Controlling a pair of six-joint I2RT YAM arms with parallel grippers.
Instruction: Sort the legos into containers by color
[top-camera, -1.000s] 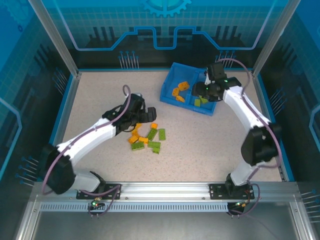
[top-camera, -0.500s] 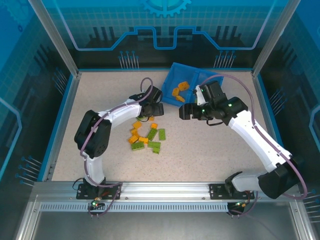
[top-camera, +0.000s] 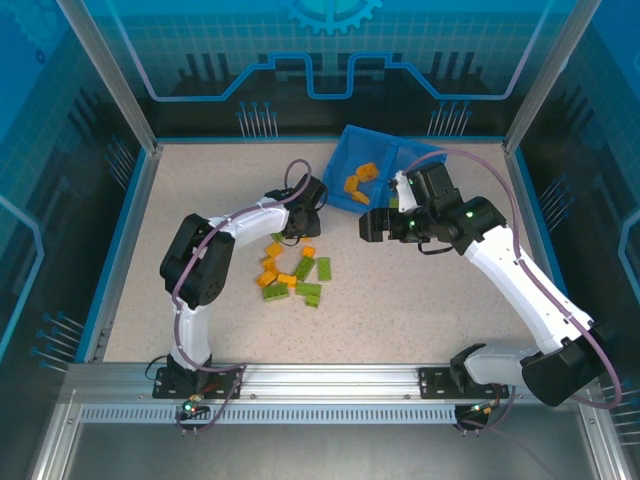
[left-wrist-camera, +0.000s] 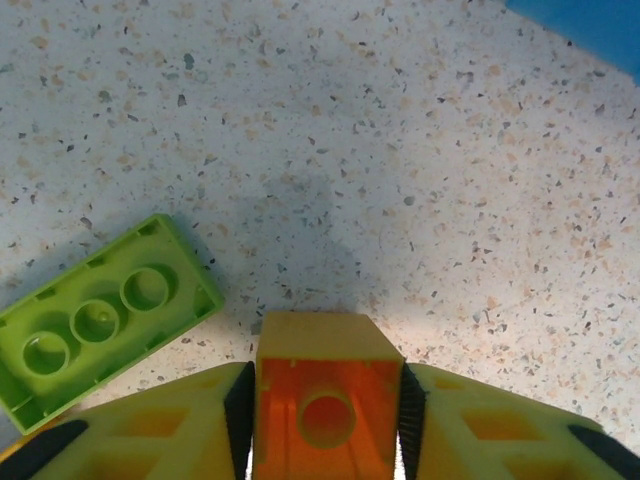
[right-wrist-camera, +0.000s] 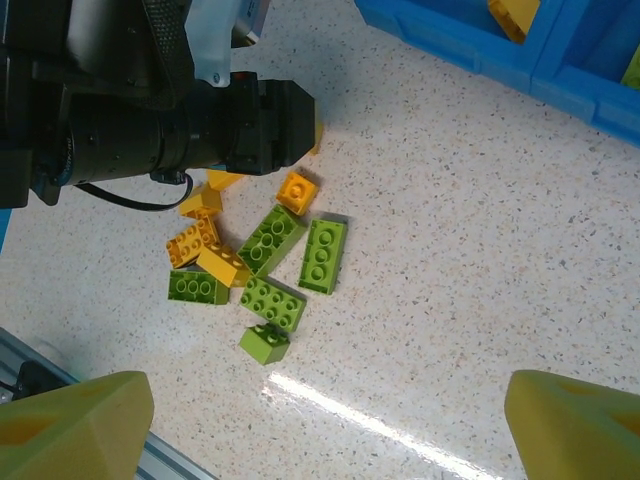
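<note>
Top external: orange legos (top-camera: 361, 178) in left tray (top-camera: 349, 146) compartment; left gripper (left-wrist-camera: 328, 412) clamps orange brick (left-wrist-camera: 327, 395), right gripper (right-wrist-camera: 320, 412) gapes.

The top camera sits high behind the arm bases (top-camera: 195, 378), looking down over the whole table (top-camera: 420, 290), pile (top-camera: 290, 275) and tray (top-camera: 372, 148). The left wrist camera faces straight down, very close to the table, an orange brick (left-wrist-camera: 327, 405) between its fingers (left-wrist-camera: 150, 425) at the bottom edge. The right wrist camera looks down from higher, sharing the pile (right-wrist-camera: 255, 265) and a tray (right-wrist-camera: 450, 40) corner with the top view.
</note>
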